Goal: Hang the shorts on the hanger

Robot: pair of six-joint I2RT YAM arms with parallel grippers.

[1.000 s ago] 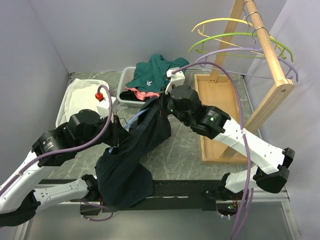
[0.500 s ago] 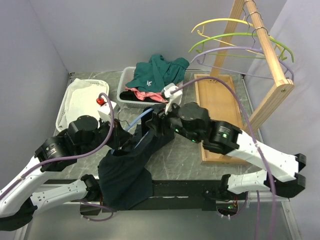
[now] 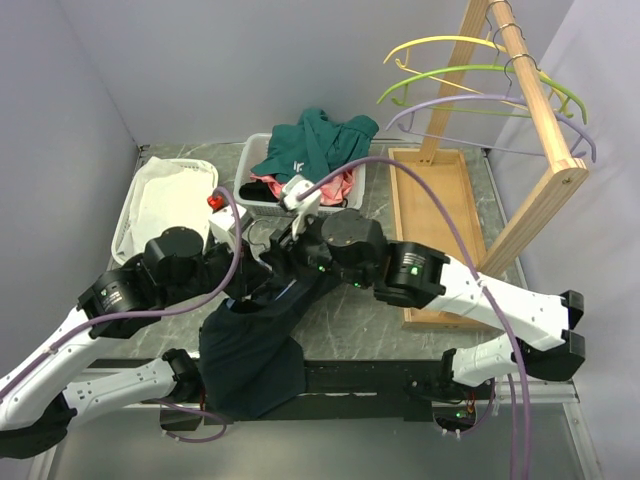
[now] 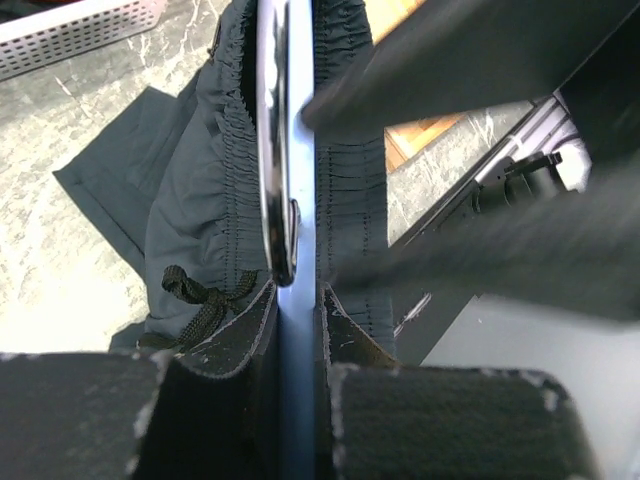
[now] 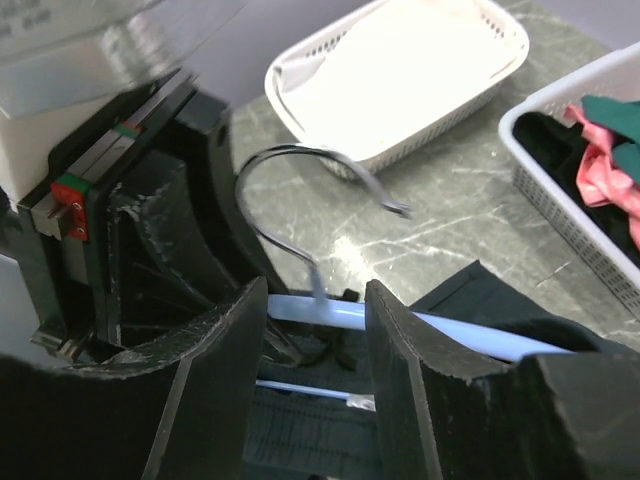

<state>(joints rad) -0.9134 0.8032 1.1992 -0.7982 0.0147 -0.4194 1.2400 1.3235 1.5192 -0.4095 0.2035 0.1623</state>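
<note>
- Black shorts reach the table's 6 o'clock edge — bare marble at 3 o'clock.
- Left gripper pinches the hanger; right gripper, spread, straddles it.

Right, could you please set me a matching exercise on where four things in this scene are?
Things:
1 light-blue hanger
2 shorts
3 teal garment
4 lavender hanger

Places:
A on the wooden rack
B heaped in the grey basket
C clamped in the left end effector
D draped toward the near edge of the table

Pairs: 1-C, 2-D, 3-B, 4-A.
</note>
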